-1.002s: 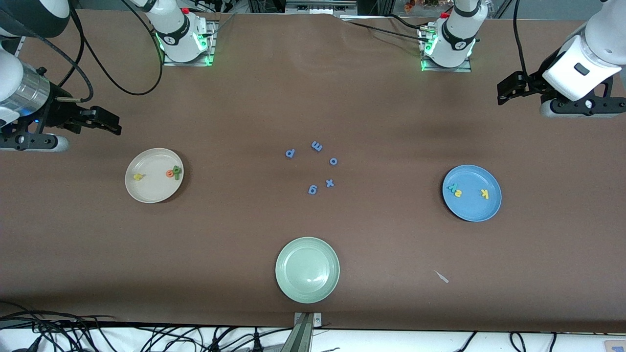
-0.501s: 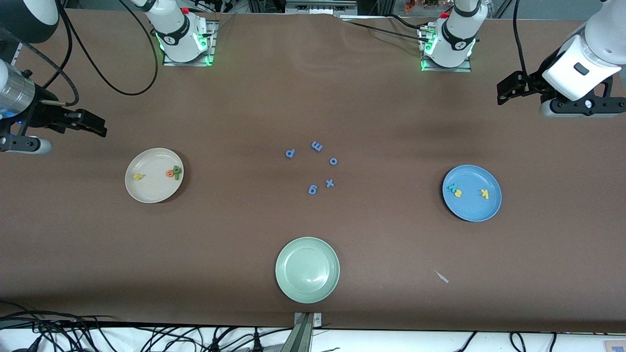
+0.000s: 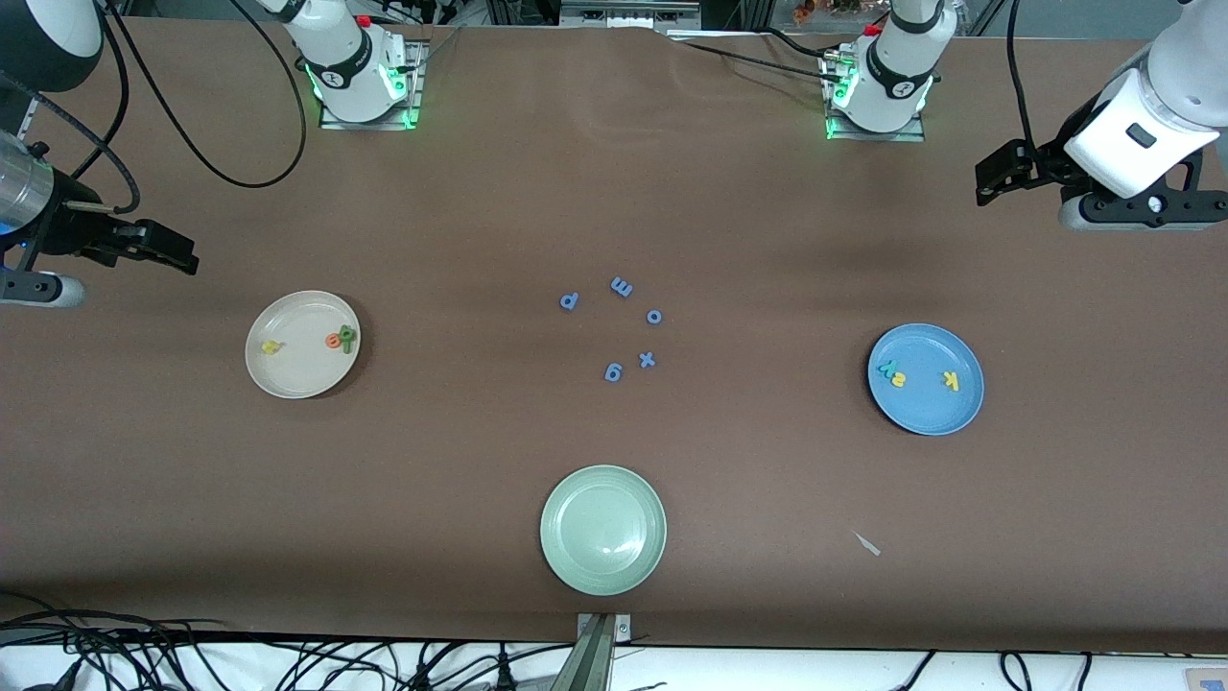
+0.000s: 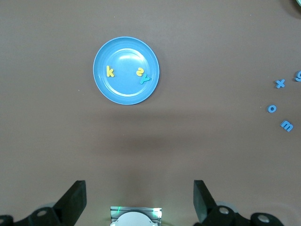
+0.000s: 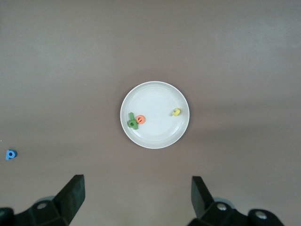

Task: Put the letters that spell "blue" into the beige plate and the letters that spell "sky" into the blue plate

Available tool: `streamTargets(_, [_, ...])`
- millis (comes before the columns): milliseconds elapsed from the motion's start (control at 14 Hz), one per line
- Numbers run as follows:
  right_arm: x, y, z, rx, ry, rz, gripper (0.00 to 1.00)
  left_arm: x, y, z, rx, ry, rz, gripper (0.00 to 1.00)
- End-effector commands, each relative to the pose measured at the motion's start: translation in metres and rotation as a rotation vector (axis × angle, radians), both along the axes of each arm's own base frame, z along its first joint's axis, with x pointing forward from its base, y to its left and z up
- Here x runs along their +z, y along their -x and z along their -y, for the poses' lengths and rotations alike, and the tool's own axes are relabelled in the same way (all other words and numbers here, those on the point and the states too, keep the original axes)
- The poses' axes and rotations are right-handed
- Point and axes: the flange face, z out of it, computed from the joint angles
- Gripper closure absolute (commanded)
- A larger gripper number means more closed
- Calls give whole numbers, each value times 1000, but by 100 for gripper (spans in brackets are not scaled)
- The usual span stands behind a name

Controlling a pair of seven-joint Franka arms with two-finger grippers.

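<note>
The beige plate [image 3: 288,376] [image 5: 155,136] holds a yellow u [image 3: 272,347], an orange e [image 3: 333,340] and green foam [image 5: 131,121] bunched against the e. On the blue plate [image 3: 926,417] [image 4: 126,92] lie a teal y [image 3: 888,368], a yellow s [image 3: 899,379] and a yellow k [image 3: 951,380]. My right gripper [image 5: 137,180] hangs open and empty high over the table at the right arm's end. High over the table at the left arm's end, my left gripper [image 4: 139,183] is likewise open and empty, its hand [image 3: 1142,216] showing in the front view.
Several blue-violet letters [image 3: 614,326] lie scattered mid-table. A pale green plate [image 3: 602,566] sits nearest the front camera. A small pale scrap [image 3: 866,543] lies beside it toward the left arm's end. Cables run along the front edge.
The right arm has drawn back toward its own end of the table, partly leaving the front view. The left arm and all letters have stayed still.
</note>
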Motion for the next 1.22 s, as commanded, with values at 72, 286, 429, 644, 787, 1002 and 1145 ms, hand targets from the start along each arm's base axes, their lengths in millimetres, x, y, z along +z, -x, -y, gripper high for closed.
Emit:
streamTargets(72, [-11, -2, 3, 17, 14, -8, 0, -2, -1, -14, 42, 56, -15, 0])
streamTargets(286, [-11, -3, 4, 15, 11, -8, 0, -3, 6, -14, 42, 53, -18, 0])
streamTargets(429, [-11, -3, 6, 12, 9, -8, 0, -3, 14, -12, 40, 51, -6, 0])
streamTargets(644, [-10, -2, 7, 12, 11, -6, 0, -4, 18, -11, 38, 48, -3, 0])
streamTargets(787, [-10, -3, 8, 48, 6, -1, 0, -3, 19, -8, 33, 48, -3, 0])
streamTargets(1002, [-11, -5, 10, 64, 3, 6, 0, -4, 19, -8, 35, 47, -6, 0])
streamTargets(1145, [-10, -5, 10, 64, 3, 4, 0, -4, 19, -8, 35, 47, -6, 0])
